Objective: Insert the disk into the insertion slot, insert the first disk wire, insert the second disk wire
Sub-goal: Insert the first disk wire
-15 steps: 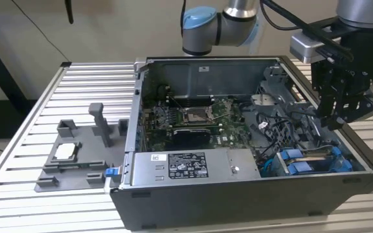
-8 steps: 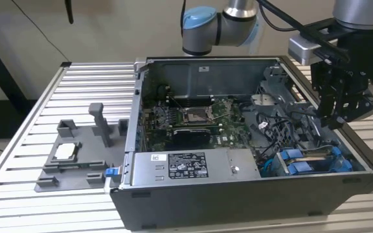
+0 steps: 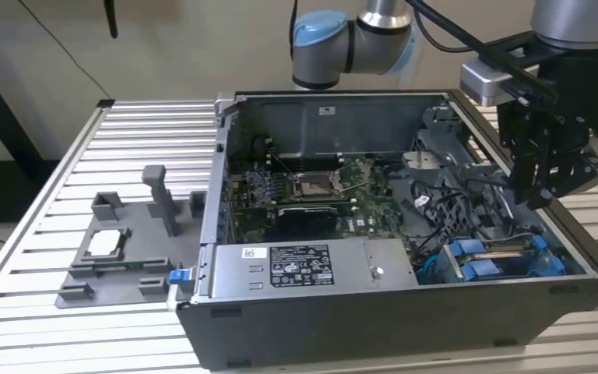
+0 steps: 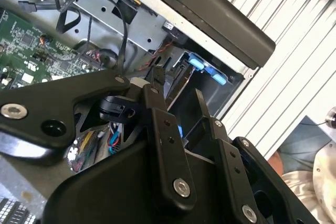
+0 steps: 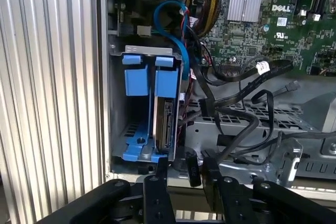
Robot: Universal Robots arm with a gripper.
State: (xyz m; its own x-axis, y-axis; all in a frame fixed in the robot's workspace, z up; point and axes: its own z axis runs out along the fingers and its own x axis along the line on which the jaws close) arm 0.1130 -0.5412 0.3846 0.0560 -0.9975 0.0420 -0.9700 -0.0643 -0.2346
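The disk (image 5: 167, 124), in its blue carrier, stands on edge inside the insertion slot (image 5: 118, 119), with its connector edge facing out. In the exterior view the disk (image 3: 507, 247) shows between blue pieces at the case's near right corner. My gripper (image 5: 186, 174) hovers just off the slot's opening, fingers apart and open. A black wire connector (image 5: 192, 167) shows in the gap between the fingers, with no visible contact. Loose black wires (image 5: 247, 124) lie beside the slot. In the exterior view my gripper (image 3: 536, 199) hangs above the case's right side. The second wrist view shows my gripper (image 4: 177, 85) over the slot.
The open computer case (image 3: 382, 327) rests on a slatted metal table (image 3: 143, 140). Inside are the motherboard (image 3: 320, 187) and a grey labelled power-supply box (image 3: 299, 265). A blue wire (image 5: 176, 30) loops above the slot. A grey fixture (image 3: 122, 249) stands at the exterior view's left.
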